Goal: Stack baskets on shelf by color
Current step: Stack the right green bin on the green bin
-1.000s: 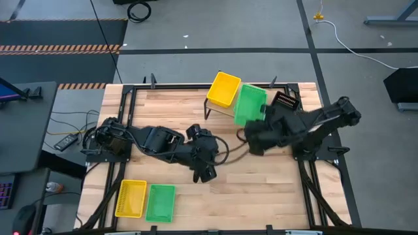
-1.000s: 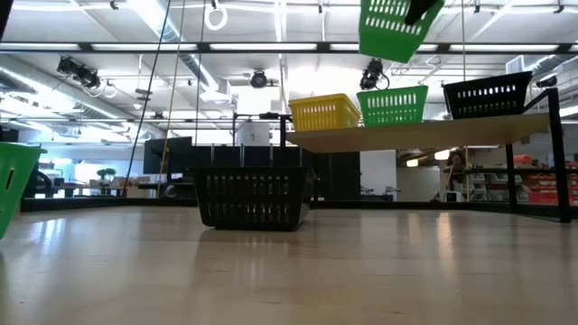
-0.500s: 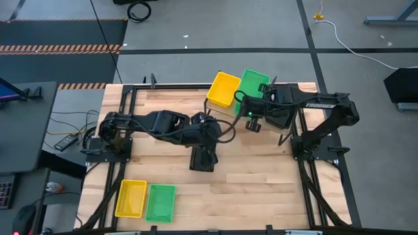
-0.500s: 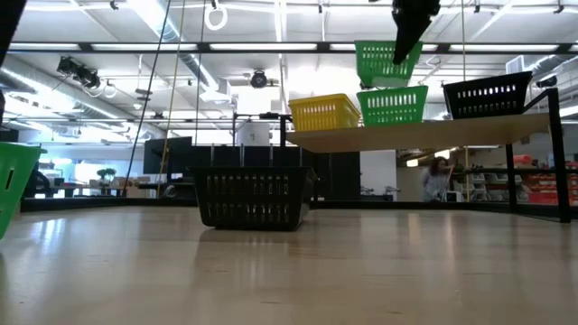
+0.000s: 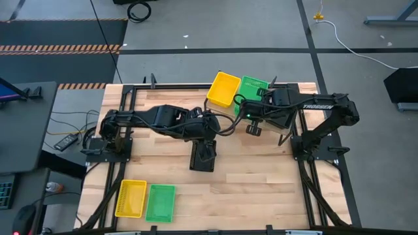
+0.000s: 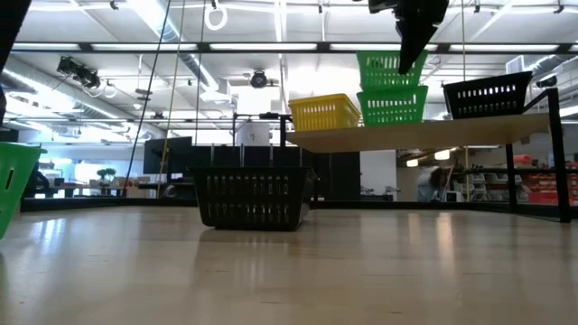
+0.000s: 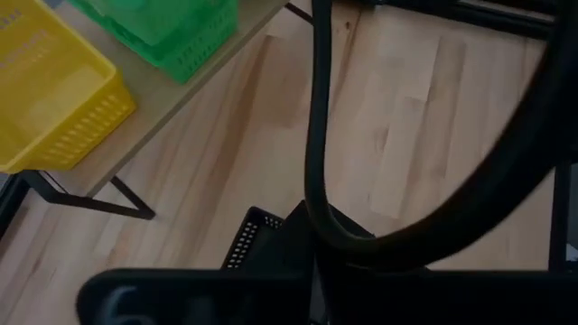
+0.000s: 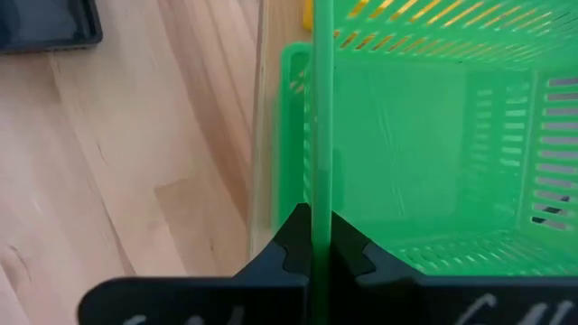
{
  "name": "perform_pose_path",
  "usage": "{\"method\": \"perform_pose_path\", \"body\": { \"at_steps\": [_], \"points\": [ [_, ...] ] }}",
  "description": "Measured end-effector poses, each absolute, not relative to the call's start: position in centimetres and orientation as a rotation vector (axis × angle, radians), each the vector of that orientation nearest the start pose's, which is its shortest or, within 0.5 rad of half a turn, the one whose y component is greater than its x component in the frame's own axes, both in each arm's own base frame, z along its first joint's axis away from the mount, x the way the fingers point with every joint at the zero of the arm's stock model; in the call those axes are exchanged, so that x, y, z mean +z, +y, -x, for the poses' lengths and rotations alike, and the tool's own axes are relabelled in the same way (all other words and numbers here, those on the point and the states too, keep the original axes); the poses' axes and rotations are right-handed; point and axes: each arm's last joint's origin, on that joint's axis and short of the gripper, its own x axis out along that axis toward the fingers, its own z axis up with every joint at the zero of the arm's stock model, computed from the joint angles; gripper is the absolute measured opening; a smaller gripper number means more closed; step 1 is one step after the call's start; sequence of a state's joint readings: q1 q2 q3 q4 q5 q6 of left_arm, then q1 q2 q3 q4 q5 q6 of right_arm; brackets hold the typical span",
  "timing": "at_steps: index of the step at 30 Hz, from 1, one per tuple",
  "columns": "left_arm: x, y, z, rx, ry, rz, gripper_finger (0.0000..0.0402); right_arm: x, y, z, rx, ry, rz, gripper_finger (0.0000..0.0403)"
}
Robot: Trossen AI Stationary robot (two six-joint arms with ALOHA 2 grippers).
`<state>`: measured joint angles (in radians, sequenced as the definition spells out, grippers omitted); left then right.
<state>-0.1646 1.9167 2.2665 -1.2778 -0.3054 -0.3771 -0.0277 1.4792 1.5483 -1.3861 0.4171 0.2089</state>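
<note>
The right gripper (image 8: 318, 242) pinches the near wall of a green basket (image 6: 390, 69) between its two fingers, the mesh edge running straight up through the closed gap in the wrist view, and holds it directly over a second green basket (image 6: 394, 106) that already sits on the shelf (image 6: 424, 134). In the low view the held basket's bottom has sunk into the mouth of the lower one, level or nearly so; whether it is fully seated cannot be told. The relation that matters is vertical: the held basket lies straight above its mate, long sides lined up with it, so the coming move should be a short drop and a release, not a sideways shift. On the shelf a yellow basket (image 5: 224, 89) stands just beside the green pair on one side and a black basket (image 6: 488, 94) on the other, so a skewed release could knock a neighbour. The left gripper (image 5: 208, 145) waits over a black basket (image 5: 203, 156) lying on the table in front of the shelf; its fingers are closed. A yellow basket (image 5: 130, 198) and a green basket (image 5: 160, 202) sit side by side at the table's near edge, far from the shelf
</note>
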Motion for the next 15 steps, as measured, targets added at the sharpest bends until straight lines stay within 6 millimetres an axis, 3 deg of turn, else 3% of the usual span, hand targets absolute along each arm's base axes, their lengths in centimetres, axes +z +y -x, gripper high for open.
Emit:
{"method": "perform_pose_path", "body": {
  "at_steps": [11,15],
  "points": [
    [41.6,-5.1,-37.3,0.336,0.843,0.147,0.0014,33.2,-1.8,-26.0,-0.487,1.305,0.074,0.0011],
    [41.9,-5.5,-37.7,0.205,0.829,0.136,0.001,33.2,-1.9,-26.2,-0.487,1.287,0.086,0.0011]
  ]
}}
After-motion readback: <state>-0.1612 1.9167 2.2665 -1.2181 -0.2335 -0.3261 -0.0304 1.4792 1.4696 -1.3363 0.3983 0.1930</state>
